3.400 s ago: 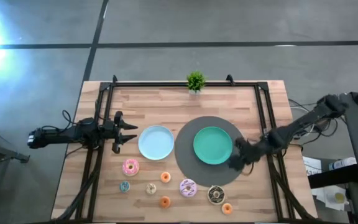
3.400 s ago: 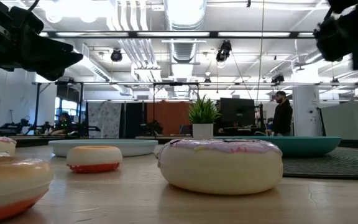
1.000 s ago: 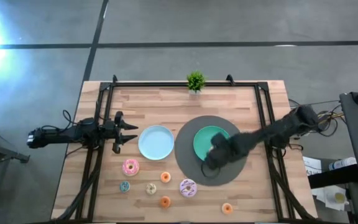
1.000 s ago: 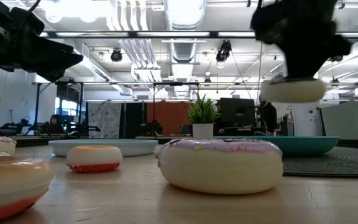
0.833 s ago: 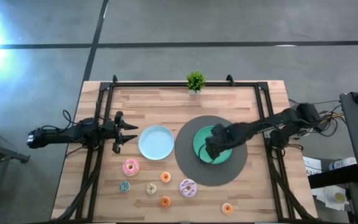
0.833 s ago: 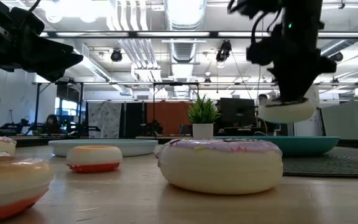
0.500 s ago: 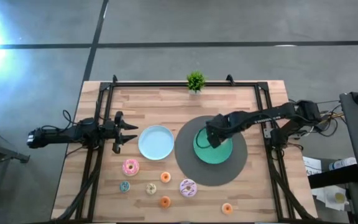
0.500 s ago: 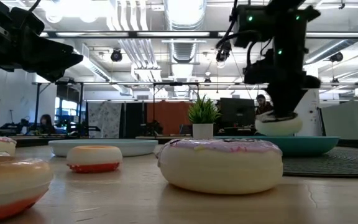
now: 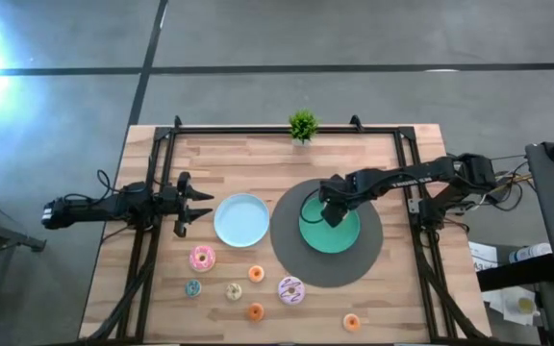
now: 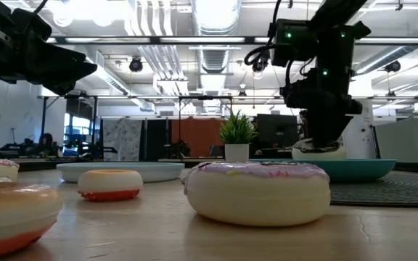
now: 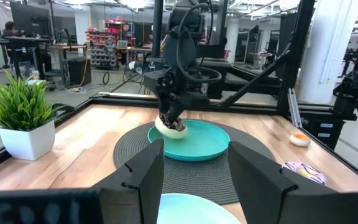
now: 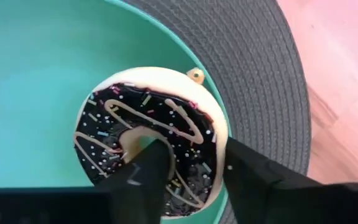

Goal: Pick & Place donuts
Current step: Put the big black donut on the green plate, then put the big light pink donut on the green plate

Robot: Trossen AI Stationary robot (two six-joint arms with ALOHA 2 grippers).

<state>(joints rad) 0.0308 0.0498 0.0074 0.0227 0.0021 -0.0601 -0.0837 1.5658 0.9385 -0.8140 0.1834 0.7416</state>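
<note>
The chocolate donut (image 12: 149, 140) sits clamped in my right tool (image 12: 182, 163), one finger through its hole, low over the green plate's (image 9: 341, 236) far rim. If I let go here it could tip over the rim onto the round mat (image 9: 290, 252). My left tool (image 9: 200, 204) waits apart, beside the light-blue plate (image 9: 240, 220).
</note>
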